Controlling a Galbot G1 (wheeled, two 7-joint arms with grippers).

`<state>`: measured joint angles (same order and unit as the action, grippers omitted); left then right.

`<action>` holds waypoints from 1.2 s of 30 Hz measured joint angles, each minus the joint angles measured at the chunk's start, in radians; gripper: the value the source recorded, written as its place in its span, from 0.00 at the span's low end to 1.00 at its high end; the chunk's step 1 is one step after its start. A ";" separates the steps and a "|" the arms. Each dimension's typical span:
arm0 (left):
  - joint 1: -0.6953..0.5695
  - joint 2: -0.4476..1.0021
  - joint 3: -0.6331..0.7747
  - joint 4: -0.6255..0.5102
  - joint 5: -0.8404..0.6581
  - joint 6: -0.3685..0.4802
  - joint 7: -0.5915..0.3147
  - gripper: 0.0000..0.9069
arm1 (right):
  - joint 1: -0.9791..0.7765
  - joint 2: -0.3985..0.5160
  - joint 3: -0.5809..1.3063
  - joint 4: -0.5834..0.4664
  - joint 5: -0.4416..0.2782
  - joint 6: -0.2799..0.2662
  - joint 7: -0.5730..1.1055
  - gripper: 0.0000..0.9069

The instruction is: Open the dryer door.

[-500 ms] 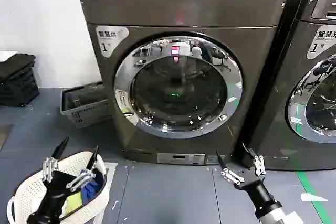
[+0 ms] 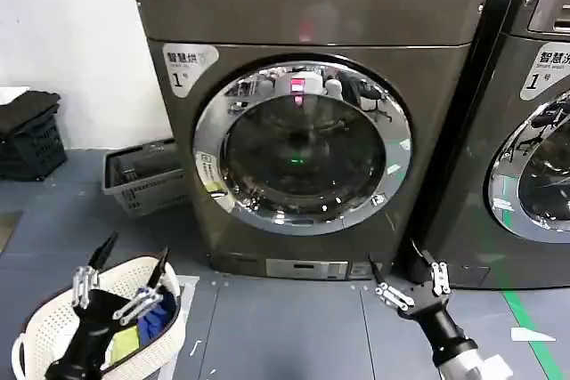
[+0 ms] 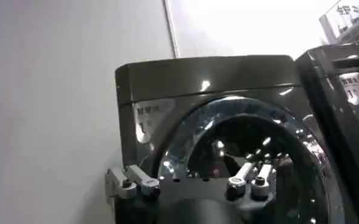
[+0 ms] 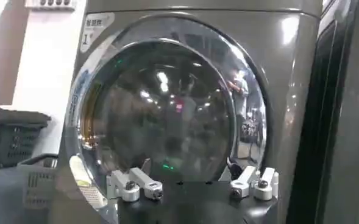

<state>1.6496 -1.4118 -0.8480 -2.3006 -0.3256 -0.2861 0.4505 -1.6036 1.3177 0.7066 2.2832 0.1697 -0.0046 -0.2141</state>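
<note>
A white laundry basket (image 2: 36,335) sat low on the blue-grey floor (image 2: 285,327), blue and yellow cloths (image 2: 147,327) inside it; beyond the basket lay a grey crate (image 2: 142,180), black folded crates (image 2: 31,135) stacked by the white wall (image 2: 71,42)

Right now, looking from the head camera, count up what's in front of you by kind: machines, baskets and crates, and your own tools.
Front-loading machines: 2, the bronze-grey one whose dryer door is shut, and the darker second machine to its right.
Baskets and crates: 3, the white basket, the grey crate, the dark stacked crates.
Tools: 2, left tool, right tool, both open.
Total: 7
</note>
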 joint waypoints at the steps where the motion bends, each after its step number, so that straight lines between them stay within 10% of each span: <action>1: 0.000 -0.001 0.001 -0.001 0.000 0.000 0.000 1.00 | 0.008 -0.009 -0.003 -0.006 0.008 0.004 0.003 1.00; 36: 0.069 -0.027 0.001 -0.077 0.022 -0.020 0.011 1.00 | 0.499 -0.313 -0.326 -0.313 0.186 0.032 -0.007 1.00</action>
<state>1.7186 -1.4385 -0.8470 -2.3776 -0.3038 -0.3063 0.4617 -1.1049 1.0048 0.3810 1.9699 0.3553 0.0276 -0.2210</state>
